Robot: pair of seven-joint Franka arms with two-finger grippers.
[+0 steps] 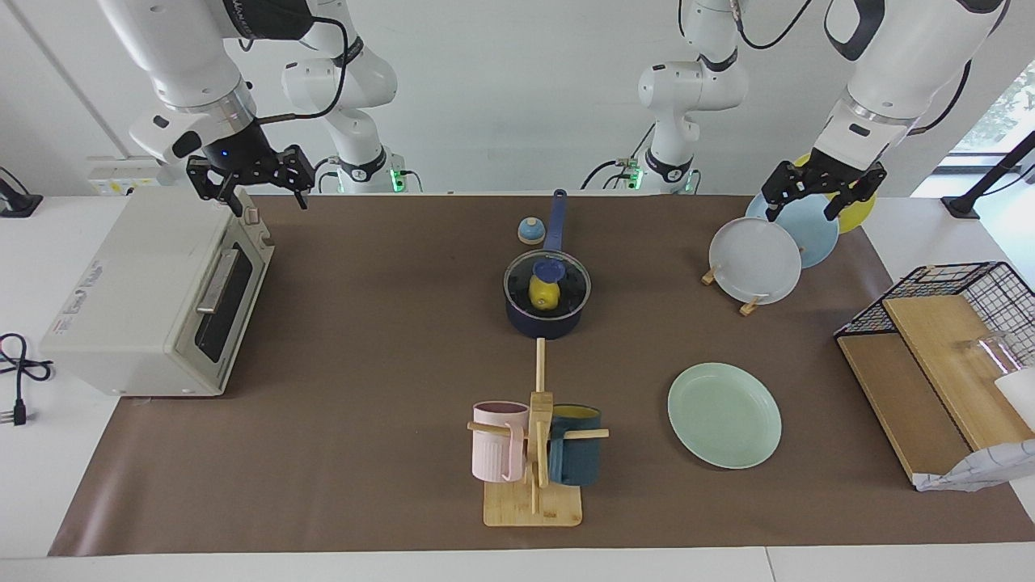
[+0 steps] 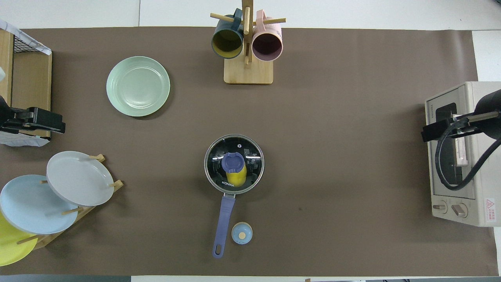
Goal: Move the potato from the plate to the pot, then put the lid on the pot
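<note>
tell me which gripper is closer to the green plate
Left. The left gripper hangs open near the rack of standing plates, at the mint-green plate's end of the table. The right gripper hangs open over the toaster oven, at the right arm's end.

Four plates (image 2: 137,86), two mugs (image 2: 267,43), one pot (image 1: 543,323), one lid (image 2: 250,156), seemingly one potato (image 1: 544,295).

Both arms are raised at their own ends of the worktop, wrists angled down. The left hand (image 1: 821,196) hangs open, and the right hand (image 1: 251,179) too.
</note>
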